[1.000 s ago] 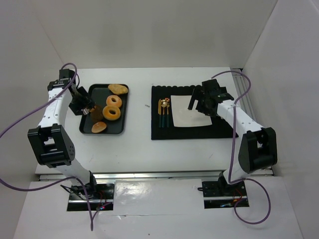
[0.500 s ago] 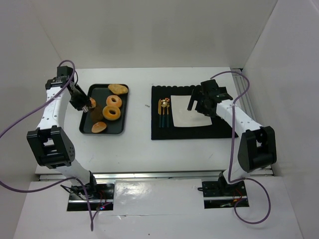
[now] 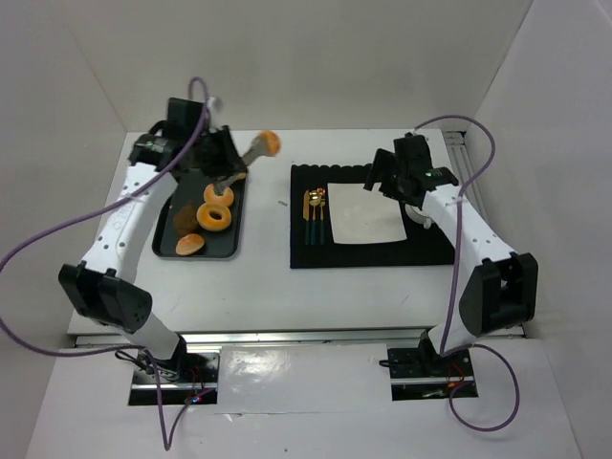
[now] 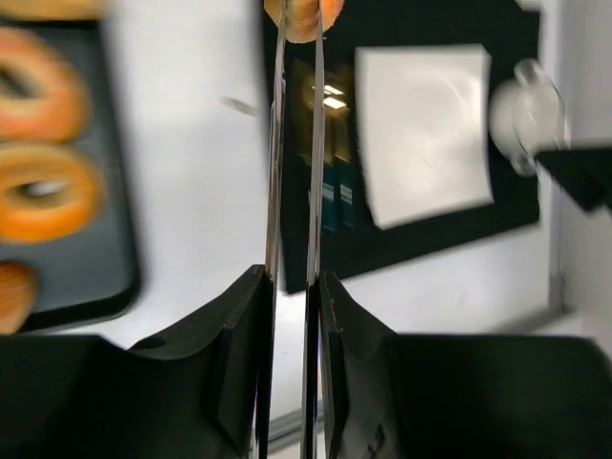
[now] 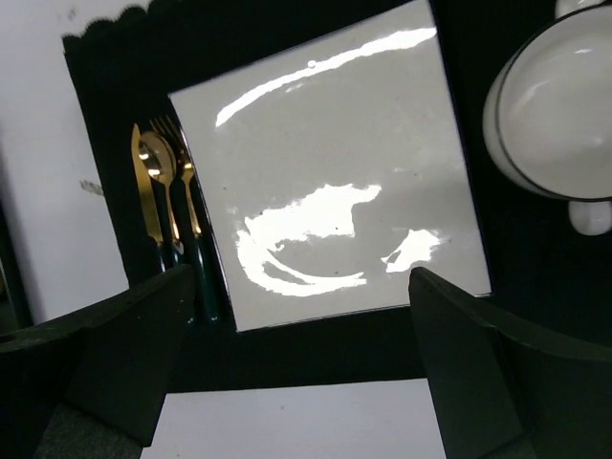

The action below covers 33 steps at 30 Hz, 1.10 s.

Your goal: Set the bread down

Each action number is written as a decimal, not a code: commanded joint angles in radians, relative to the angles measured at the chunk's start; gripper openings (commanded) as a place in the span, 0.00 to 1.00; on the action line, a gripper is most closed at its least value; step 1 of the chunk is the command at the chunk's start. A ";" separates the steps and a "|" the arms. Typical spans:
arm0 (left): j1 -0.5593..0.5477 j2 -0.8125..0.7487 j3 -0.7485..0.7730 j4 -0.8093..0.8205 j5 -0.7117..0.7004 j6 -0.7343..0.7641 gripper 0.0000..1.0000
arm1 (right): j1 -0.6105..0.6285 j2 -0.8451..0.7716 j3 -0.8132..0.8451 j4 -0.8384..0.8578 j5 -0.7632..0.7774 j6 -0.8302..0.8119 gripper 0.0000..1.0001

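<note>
Carry step, prob: L gripper (image 4: 292,277) clamps tongs (image 3: 251,151), whose tips pinch the bread (image 3: 269,144), airborne by far edge of table (image 3: 268,287), btwn tray (image 3: 225,247) and mat (image 3: 373,253). Next: swing right, lower onto plate (image 3: 363,215), ease grip. R gripper (image 5: 301,306) gapes empty over plate. R wrist cam shows cup (image 5: 555,115); top cam mostly hides it.

Plain white walls (image 3: 316,57) closed in the white table (image 3: 258,282) on three sides, all under bright, even light.
</note>
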 commanded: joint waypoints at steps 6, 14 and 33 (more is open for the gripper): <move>-0.324 0.256 0.096 0.185 0.143 -0.050 0.14 | -0.031 -0.295 -0.025 0.022 0.173 -0.003 1.00; -0.482 0.523 0.294 0.248 0.126 -0.060 0.15 | -0.049 -0.437 -0.080 0.013 0.256 -0.003 1.00; -0.491 0.559 0.368 0.182 0.079 -0.032 0.70 | -0.078 -0.427 -0.073 -0.050 0.226 -0.021 1.00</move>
